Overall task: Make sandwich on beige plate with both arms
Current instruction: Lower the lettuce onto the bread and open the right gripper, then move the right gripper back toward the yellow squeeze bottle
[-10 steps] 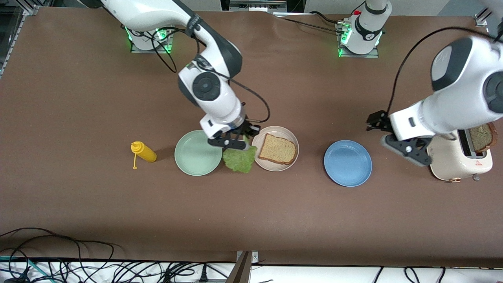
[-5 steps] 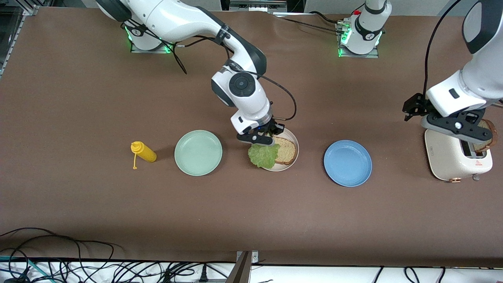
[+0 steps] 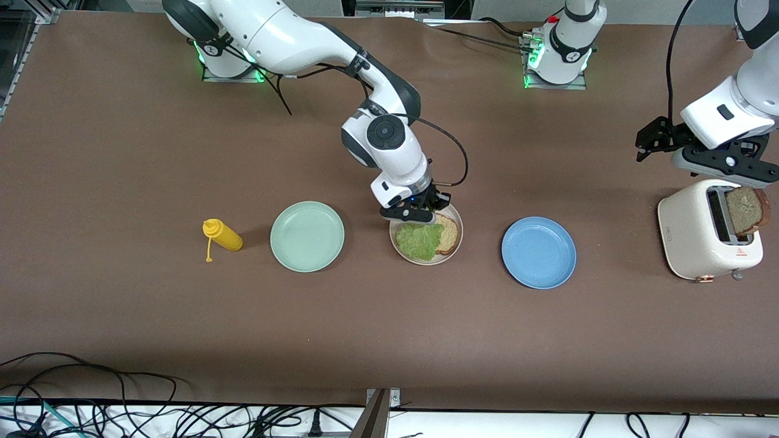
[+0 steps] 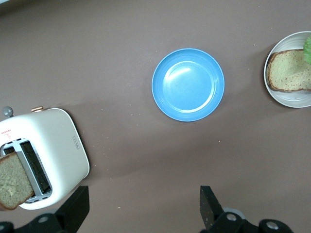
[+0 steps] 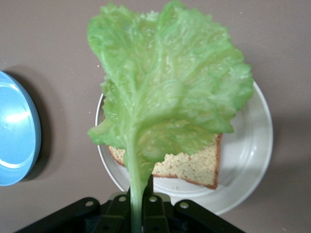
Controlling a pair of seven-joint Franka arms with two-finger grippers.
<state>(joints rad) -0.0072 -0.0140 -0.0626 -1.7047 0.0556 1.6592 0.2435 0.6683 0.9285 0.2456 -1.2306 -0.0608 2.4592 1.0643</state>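
The beige plate (image 3: 455, 250) holds one slice of brown bread (image 3: 449, 234). My right gripper (image 3: 420, 214) is shut on the stem of a green lettuce leaf (image 3: 419, 239), which hangs over that slice and covers most of it. In the right wrist view the leaf (image 5: 165, 87) drapes from the right gripper (image 5: 141, 206) above the bread (image 5: 194, 165) and plate (image 5: 250, 160). A second slice (image 3: 746, 211) stands in the cream toaster (image 3: 694, 234) at the left arm's end of the table. My left gripper (image 3: 724, 165) hovers open over the table beside the toaster (image 4: 48, 150), with nothing between its fingers.
A blue plate (image 3: 538, 252) lies between the beige plate and the toaster. A mint-green plate (image 3: 307, 236) and a yellow squeeze bottle (image 3: 223, 235) lie toward the right arm's end. Cables run along the table edge nearest the front camera.
My right gripper has carried the lettuce from beside the mint-green plate to over the bread on the beige plate. The left arm has drawn back from over the toaster toward its base.
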